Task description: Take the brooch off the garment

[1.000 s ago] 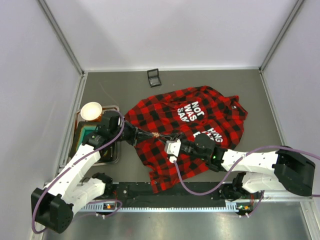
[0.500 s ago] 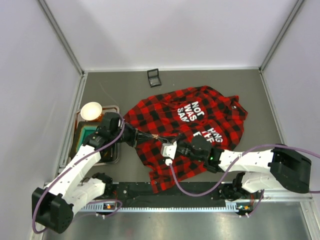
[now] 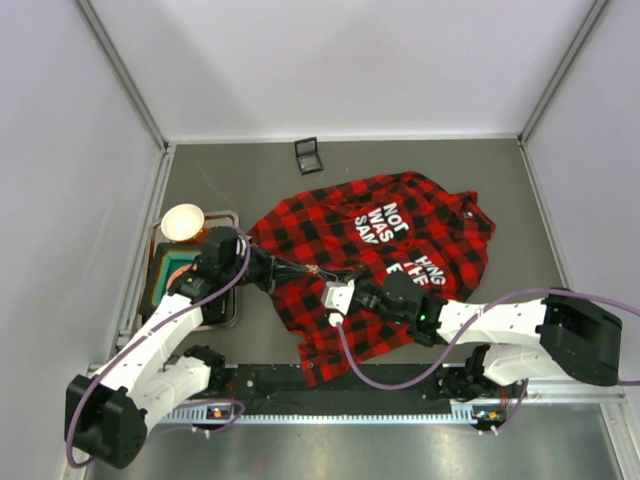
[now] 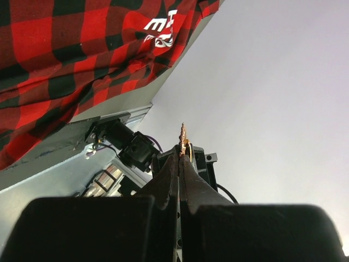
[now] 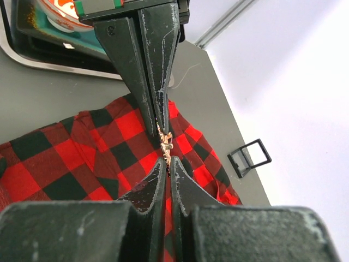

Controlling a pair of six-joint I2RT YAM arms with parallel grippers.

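Note:
The brooch (image 5: 166, 143) is a tiny gold-pink sparkly pin, pinched from opposite ends by both grippers. My left gripper (image 3: 306, 270) is shut on it; in the left wrist view the brooch (image 4: 183, 137) sticks out past the closed tips (image 4: 181, 155), clear of cloth. My right gripper (image 5: 168, 164) is shut on its other end, tip to tip with the left fingers (image 5: 152, 82). The brooch (image 3: 314, 271) hangs well above the lower left part of the red-and-black plaid garment (image 3: 400, 240), which lies spread on the table and also shows in the wrist views (image 4: 65, 54) (image 5: 109, 147).
A small black open box (image 3: 309, 155) stands at the back of the table, also in the right wrist view (image 5: 249, 157). A dark tray (image 3: 165, 275) with a white bowl (image 3: 183, 222) sits at the left. White walls enclose the table.
My right gripper has moved a little left toward the left gripper. The left arm has shifted slightly. Both are now shut on the brooch.

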